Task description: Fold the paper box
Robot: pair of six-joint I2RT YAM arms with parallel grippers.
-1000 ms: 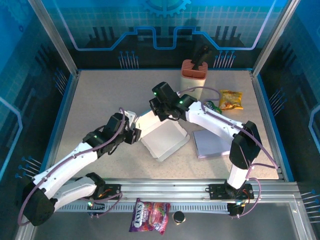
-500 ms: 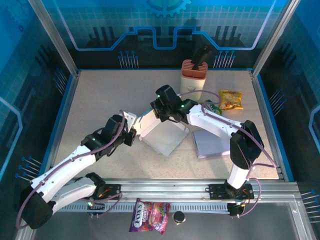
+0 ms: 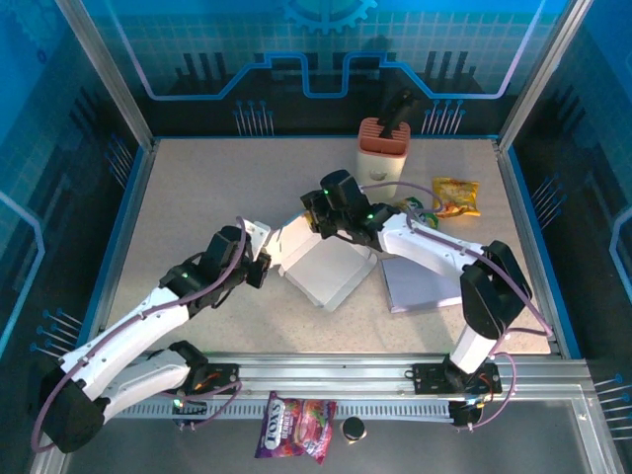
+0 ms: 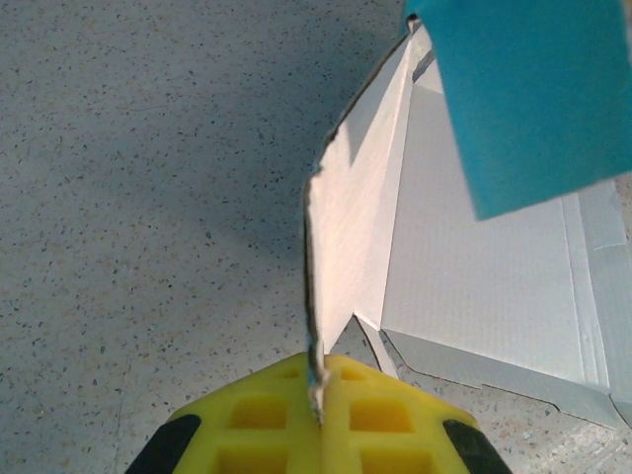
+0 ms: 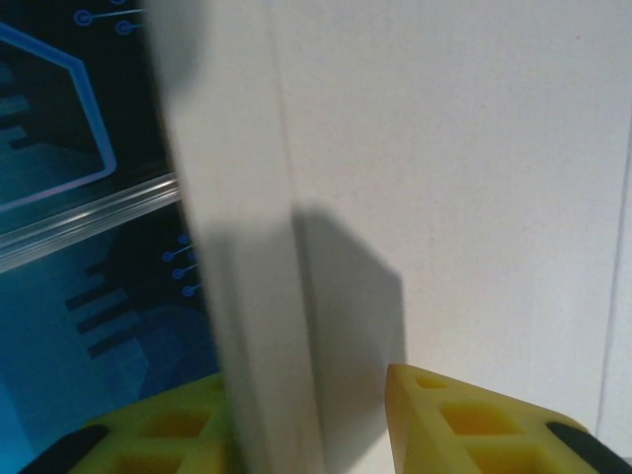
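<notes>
Left wrist view: left gripper jaws clenched on raised flap of paper box, middle of table. Right gripper jaws straddle far wall, not clamped. Looks mid-fold; next probably right pinches wall, stands it upright.

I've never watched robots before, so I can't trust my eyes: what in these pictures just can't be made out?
1. Right gripper: it does not clamp the paper box, but cannot be seen whole. In the right wrist view the flap is close and blurred, and the fingers are cut by the bottom edge.
2. Blue shape: left wrist view, cut by the top and right edges; unidentifiable.
3. Small dark round object: top view, too small to name.
</notes>
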